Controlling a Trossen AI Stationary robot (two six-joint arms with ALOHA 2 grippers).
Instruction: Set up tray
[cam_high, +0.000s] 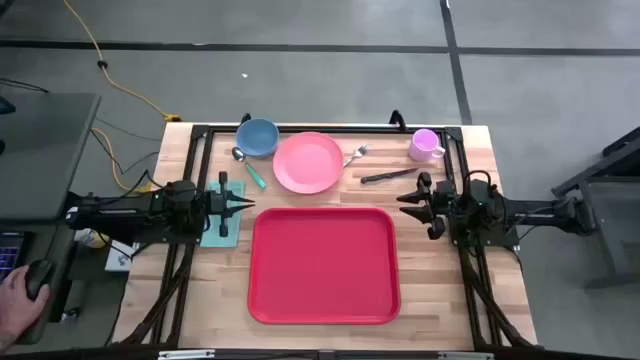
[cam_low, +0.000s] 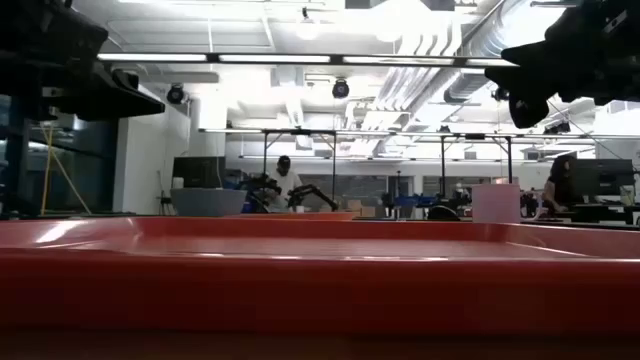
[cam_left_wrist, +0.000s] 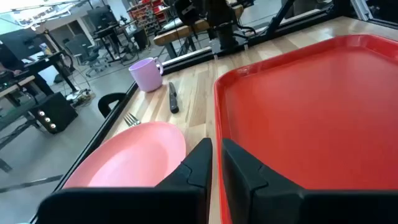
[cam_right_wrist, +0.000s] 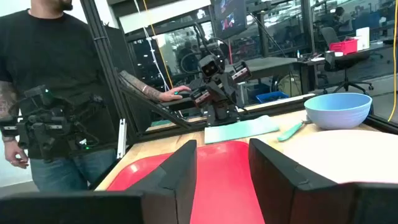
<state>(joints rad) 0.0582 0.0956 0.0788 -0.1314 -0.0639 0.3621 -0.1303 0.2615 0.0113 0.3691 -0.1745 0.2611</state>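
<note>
The large red tray (cam_high: 323, 265) lies flat in the middle of the table, nearer the near edge. Beyond its far rim lie the pink plate (cam_high: 308, 162), the blue bowl (cam_high: 257, 137), a teal-handled spoon (cam_high: 248, 165), a fork (cam_high: 355, 155), a dark knife (cam_high: 388, 175) and a purple mug (cam_high: 425, 145). My left gripper (cam_high: 245, 207) hovers slightly open over a teal napkin (cam_high: 225, 218), just left of the tray. My right gripper (cam_high: 405, 205) hovers open just right of the tray's far right corner. In the left wrist view, the left gripper (cam_left_wrist: 216, 149) points across the tray (cam_left_wrist: 311, 106).
A black frame (cam_high: 330, 128) runs along the table's far edge and sides. A person stands beyond the left side of the table (cam_right_wrist: 50, 93), with a hand (cam_right_wrist: 171, 94) on a device there. Bare wood (cam_high: 440, 290) shows right of the tray.
</note>
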